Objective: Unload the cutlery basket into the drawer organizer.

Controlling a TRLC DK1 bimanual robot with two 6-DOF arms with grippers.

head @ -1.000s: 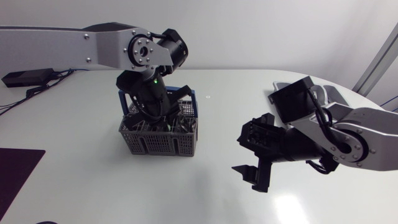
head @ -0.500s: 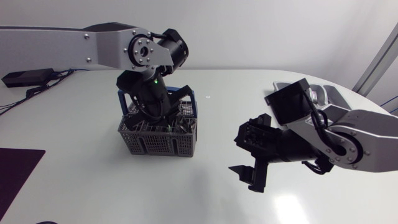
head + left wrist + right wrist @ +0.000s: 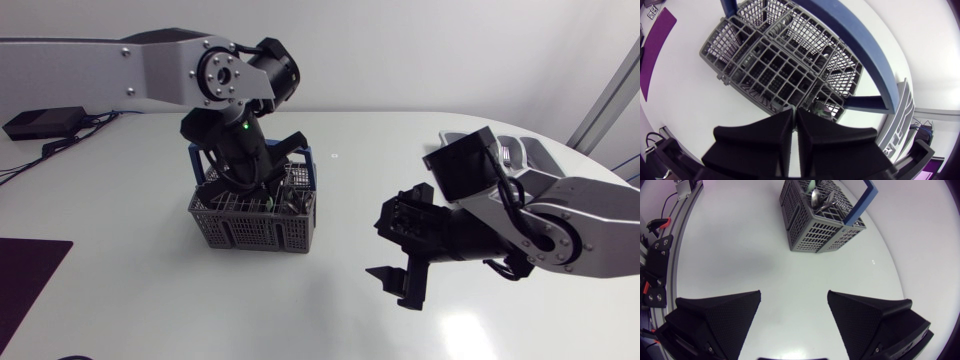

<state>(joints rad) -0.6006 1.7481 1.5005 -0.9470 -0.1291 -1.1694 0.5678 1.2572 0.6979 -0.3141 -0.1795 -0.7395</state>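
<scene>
Looking down on a broad white table [image 3: 150, 300], rounding off at its far edge and lying bare across the whole near middle. Spanning in from the left side, a long silver-grey left arm [image 3: 120, 65] with black joints, bending steeply down over the basket. Spanning in from the right side, a thicker silver-grey right arm [image 3: 570, 215], hanging low over open tabletop well apart from the basket. Sitting at the near left corner of the table, a dark flat panel [image 3: 25, 270], showing purple from the left wrist, well apart from everything else. Standing upright left of the middle, a grey plastic lattice cutlery basket [image 3: 255, 225], keeping bare surface on every side and staying well inside the table's edges. Hovering just over one end compartment of the basket, a matte black left gripper [image 3: 795, 114], pressing its two wedge fingers together on a pale green utensil. Pointing across the bare table towards the basket, a matte black right gripper [image 3: 794, 296], spreading its fingers wide and holding nothing. Arching over the basket from end to end, a blue handle [image 3: 860, 55]. Poking up inside the basket, silver metal spoons [image 3: 816, 197] among other cutlery too small for telling apart.
</scene>
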